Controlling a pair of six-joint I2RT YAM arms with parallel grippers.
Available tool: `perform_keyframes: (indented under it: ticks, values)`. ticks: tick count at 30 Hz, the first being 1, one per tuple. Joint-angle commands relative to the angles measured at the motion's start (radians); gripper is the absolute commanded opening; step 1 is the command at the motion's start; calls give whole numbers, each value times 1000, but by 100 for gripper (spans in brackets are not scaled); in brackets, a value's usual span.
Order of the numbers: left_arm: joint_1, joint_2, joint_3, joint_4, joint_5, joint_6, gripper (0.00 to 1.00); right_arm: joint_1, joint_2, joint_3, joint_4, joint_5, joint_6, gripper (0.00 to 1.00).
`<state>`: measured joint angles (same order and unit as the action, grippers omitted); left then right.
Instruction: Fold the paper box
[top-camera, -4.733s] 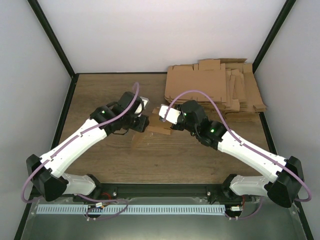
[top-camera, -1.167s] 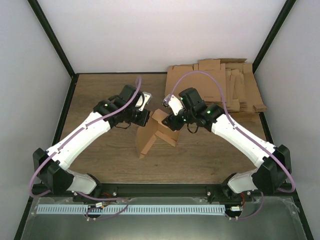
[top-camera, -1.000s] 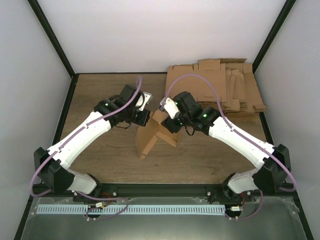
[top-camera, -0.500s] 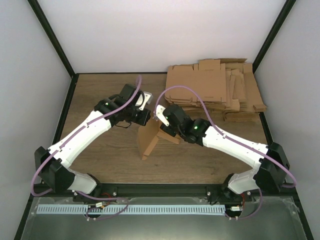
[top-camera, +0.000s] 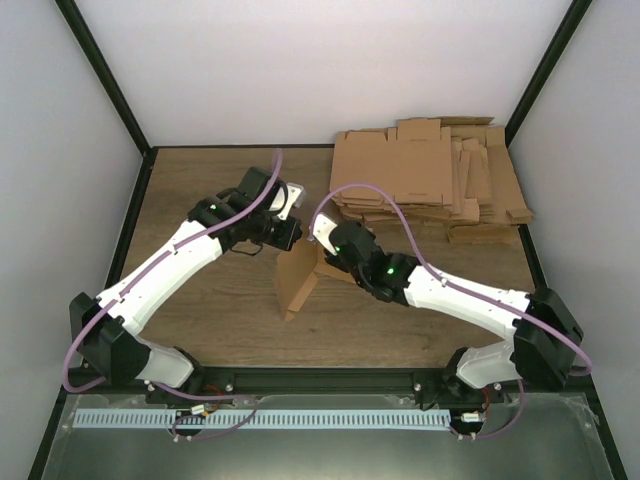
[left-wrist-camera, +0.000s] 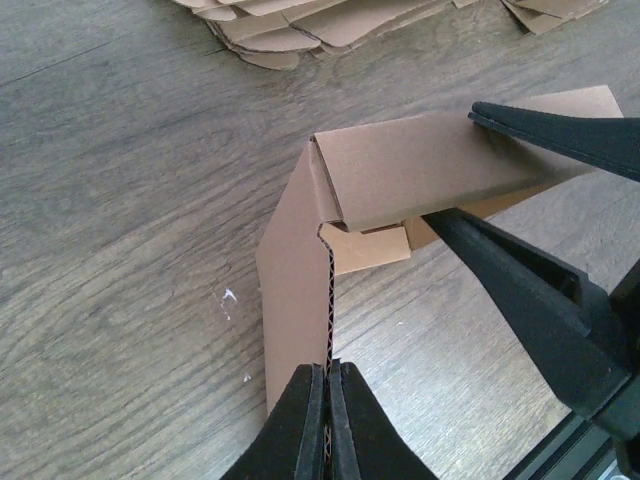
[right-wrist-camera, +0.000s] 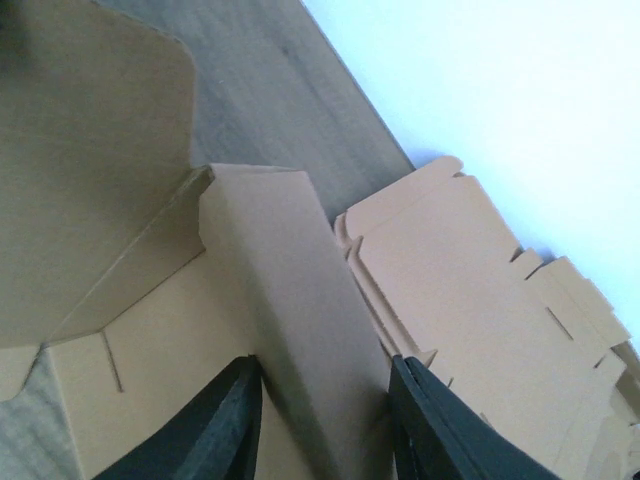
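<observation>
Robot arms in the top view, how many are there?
2. The left arm reaches from the near left, the right arm from the near right, both meeting at the paper box mid-table. None looks hidden.

Edges of paper box (right-wrist-camera: 300, 330) off-frame

The box (left-wrist-camera: 300, 270) is being held on edge on the table (left-wrist-camera: 120, 250). Its upright panel's corrugated rim is being pinched by the left gripper (left-wrist-camera: 327, 378), whose jaws are being pressed tight together. A folded-over flap (running off to the right) is being clasped by the right gripper (left-wrist-camera: 450, 165), one finger along its upper edge, the other against its lower edge. A pile (left-wrist-camera: 330, 20) of blanks is being cropped at the top.
</observation>
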<state>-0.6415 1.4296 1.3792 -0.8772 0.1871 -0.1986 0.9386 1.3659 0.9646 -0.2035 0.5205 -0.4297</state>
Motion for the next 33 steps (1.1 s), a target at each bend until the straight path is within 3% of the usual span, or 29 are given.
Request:
perform_keyframes:
  ticks: [1, 6, 17, 24, 28, 31, 33]
  values:
    - [3, 9, -1, -12, 46, 16, 4, 5, 5, -106, 90, 70, -57, 35]
    - [7, 10, -5, -4, 64, 18, 4, 9, 5, -205, 314, 103, -142, 35]
    - [28, 11, -9, 39, 204, 22, 4, 28, 77, -252, 482, 113, -242, 25]
    - [42, 12, -29, 96, 400, 18, 4, 30, 99, -262, 579, 98, -252, 25]
    - [63, 9, -29, 106, 444, 12, 4, 29, 108, -260, 563, 84, -253, 13]
    - [98, -13, -19, 130, 503, -16, 15, 29, 116, -233, 509, 98, -217, 5]
    - [118, -38, 5, 141, 517, -39, 29, 27, 117, -196, 439, 110, -163, 1]
